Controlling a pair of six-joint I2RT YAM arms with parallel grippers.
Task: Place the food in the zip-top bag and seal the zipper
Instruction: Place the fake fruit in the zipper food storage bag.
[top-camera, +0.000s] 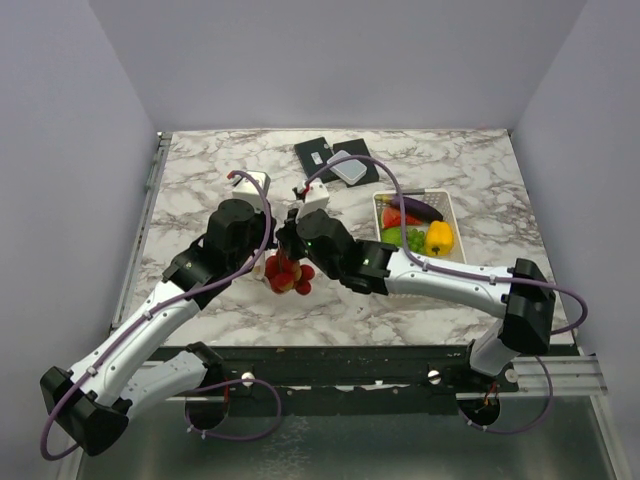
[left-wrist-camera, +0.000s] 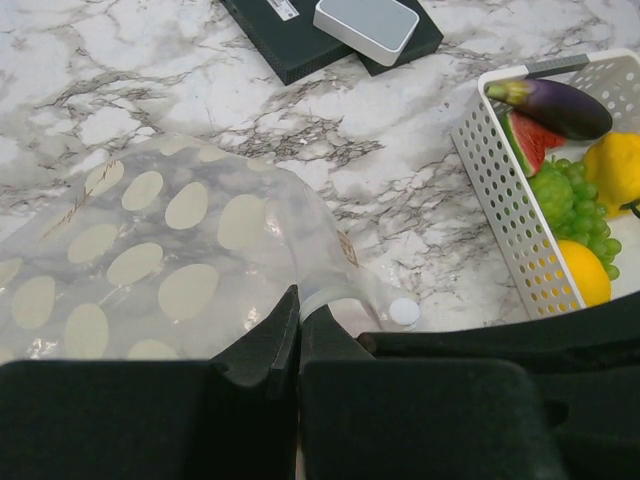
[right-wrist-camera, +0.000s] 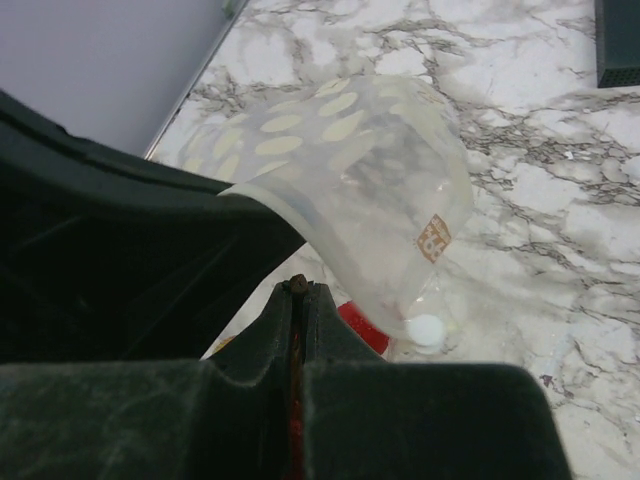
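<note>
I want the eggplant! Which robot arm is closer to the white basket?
The right arm. Its forearm runs along the near side of the white basket, while the left arm is far off to its left.

Both arms bend inward, wrists close together. The left gripper (left-wrist-camera: 298, 300) and right gripper (right-wrist-camera: 297, 290) are closed tight.

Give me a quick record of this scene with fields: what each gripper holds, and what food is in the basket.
left gripper: shut on the edge of the dotted bag
right gripper: shut on the strawberries, close to the bag
basket: holds eggplant, watermelon, grapes, lemon
</note>
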